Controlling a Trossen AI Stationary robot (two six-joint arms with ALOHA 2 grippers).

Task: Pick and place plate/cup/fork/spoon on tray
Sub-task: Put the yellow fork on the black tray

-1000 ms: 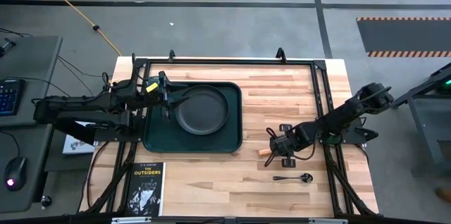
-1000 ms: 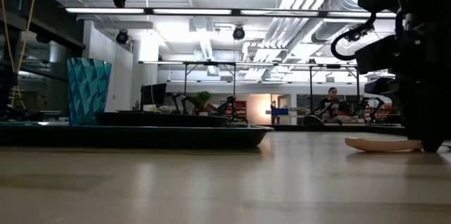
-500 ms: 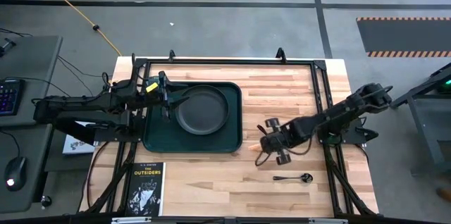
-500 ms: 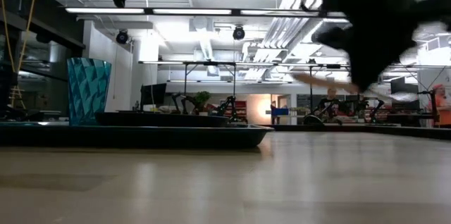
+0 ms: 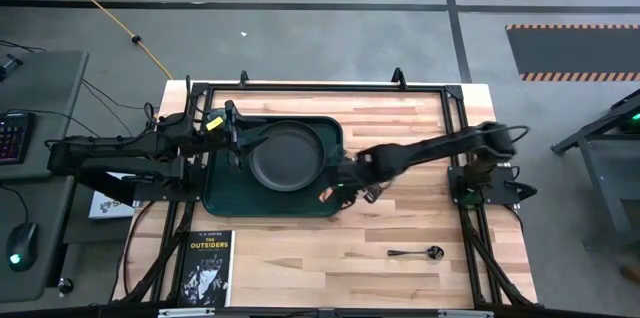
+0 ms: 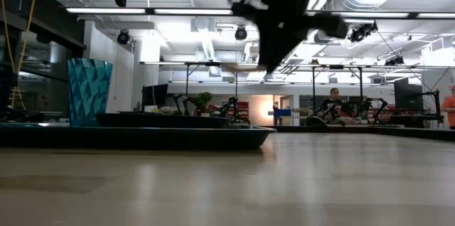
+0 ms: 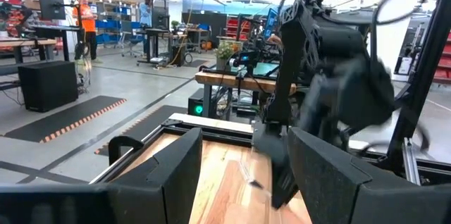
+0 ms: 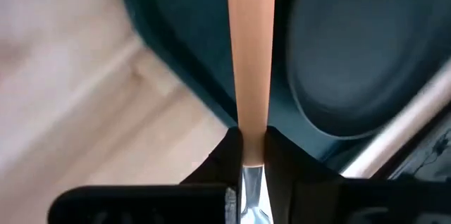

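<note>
In the low view we can't resolve the right gripper [image 6: 269, 70], just a dark blur up high, and the fork doesn't read there. High view: the fork [image 5: 325, 195] shows only as a small tan tip past the right gripper [image 5: 340, 186], over the tray [image 5: 222, 198] at its right rim, beside the plate [image 5: 287, 154]. Right wrist view settles it: fingers [image 8: 224, 159] clamped shut on the fork [image 8: 249, 55] near the neck, tan handle pointing out over tray [image 8: 176, 48] and plate [image 8: 352, 55]. The cup [image 6: 89, 91] is clear in the low view; from above the left gripper [image 5: 237, 138] hides it. Left fingers [image 7: 165, 175] are spread wide, holding nothing. The spoon [image 5: 417, 253] lies on the counter [image 5: 400, 128], well apart; a book [image 5: 208, 268] sits near the front-left corner.
</note>
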